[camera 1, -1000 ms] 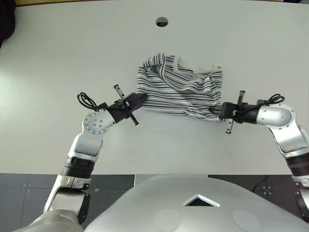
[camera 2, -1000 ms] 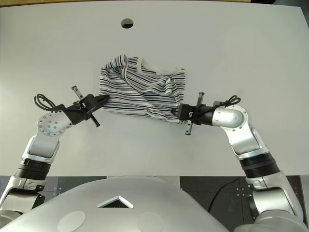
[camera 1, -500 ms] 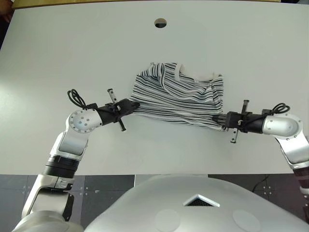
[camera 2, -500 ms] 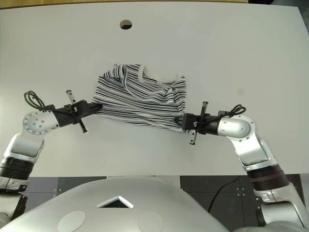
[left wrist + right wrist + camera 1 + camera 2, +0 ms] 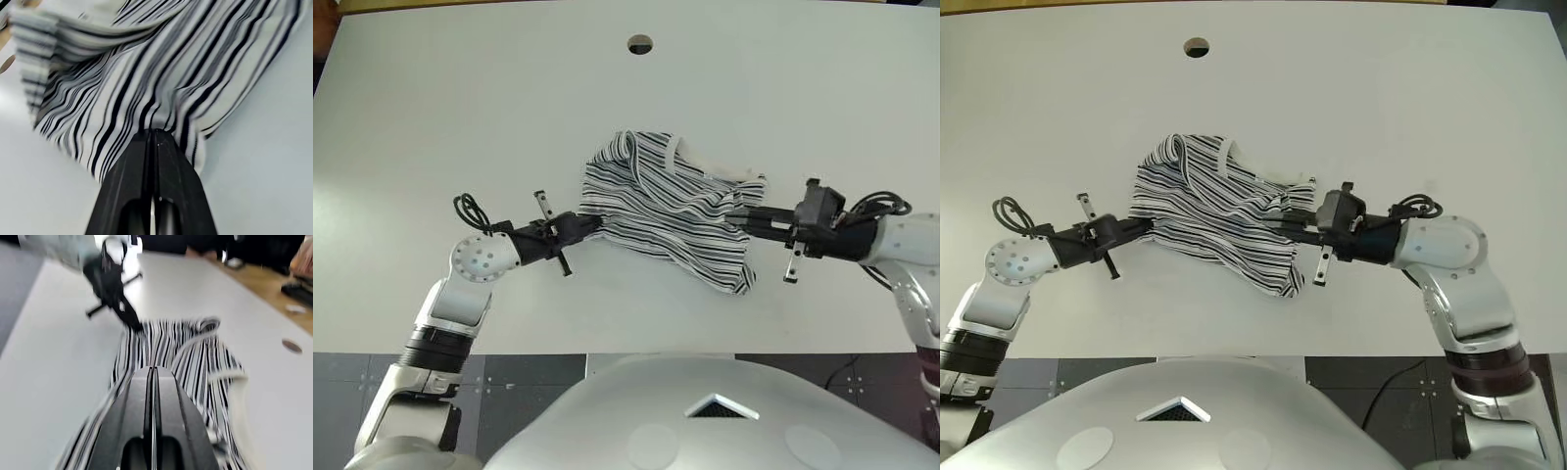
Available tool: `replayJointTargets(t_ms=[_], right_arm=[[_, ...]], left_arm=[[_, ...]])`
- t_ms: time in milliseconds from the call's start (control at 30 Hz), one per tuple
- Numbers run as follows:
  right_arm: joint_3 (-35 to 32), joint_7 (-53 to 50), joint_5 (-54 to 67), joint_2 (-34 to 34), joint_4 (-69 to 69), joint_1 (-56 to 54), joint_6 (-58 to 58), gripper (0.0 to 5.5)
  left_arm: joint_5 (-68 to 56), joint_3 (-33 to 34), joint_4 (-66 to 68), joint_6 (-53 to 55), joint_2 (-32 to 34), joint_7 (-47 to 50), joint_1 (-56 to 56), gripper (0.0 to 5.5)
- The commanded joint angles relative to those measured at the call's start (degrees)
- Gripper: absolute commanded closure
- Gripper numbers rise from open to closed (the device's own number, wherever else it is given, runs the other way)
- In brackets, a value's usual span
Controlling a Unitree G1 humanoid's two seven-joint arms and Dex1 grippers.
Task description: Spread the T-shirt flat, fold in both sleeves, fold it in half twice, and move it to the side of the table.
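Left gripper (image 5: 594,222) is clenched on the near left edge of the T-shirt (image 5: 656,196) and has shifted only slightly inward. Right gripper (image 5: 735,211) is pinched shut on cloth. It has been raised and drawn in over the shirt, so a corner now droops nearward. The shirt lies bunched mid-table (image 5: 460,108), with the cable hole (image 5: 640,44) well beyond.
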Motion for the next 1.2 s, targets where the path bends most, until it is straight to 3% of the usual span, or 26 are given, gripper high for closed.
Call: replayJointTargets(t_ms=[33,233,433,600,800,1200], right_arm=[[8.7,-4.3,-9.0,6.8,7.1,-7.4,1.0,5.4],[18.7,-12.3,-24.3,15.2,20.8,-13.1,-3.2,5.4],[22.5,-13.2,-31.3,15.8,25.2,-11.5,-5.5,5.4],[21.4,-11.3,-30.9,14.7,22.4,-10.4,-5.4,5.4],[22.5,-15.8,-39.5,13.5,25.4,-11.6,-8.6,5.4],[9.9,-25.6,-43.2,10.9,36.6,-22.2,-11.6,5.4]], left_arm=[[0.0,-0.9,0.2,-1.0,-0.8,-1.2,0.0,5.39],[0.0,-1.1,0.0,-0.9,-1.4,-1.7,-0.4,5.39],[0.2,-0.9,-0.6,-0.5,-1.7,-1.6,-0.1,5.39],[0.4,-0.9,0.1,-0.5,-2.1,-1.3,-0.1,5.39],[0.4,-0.8,-0.1,-0.4,-2.3,-1.4,0.0,5.39],[1.8,-1.8,1.0,-0.6,-3.5,-0.7,-0.2,5.39]])
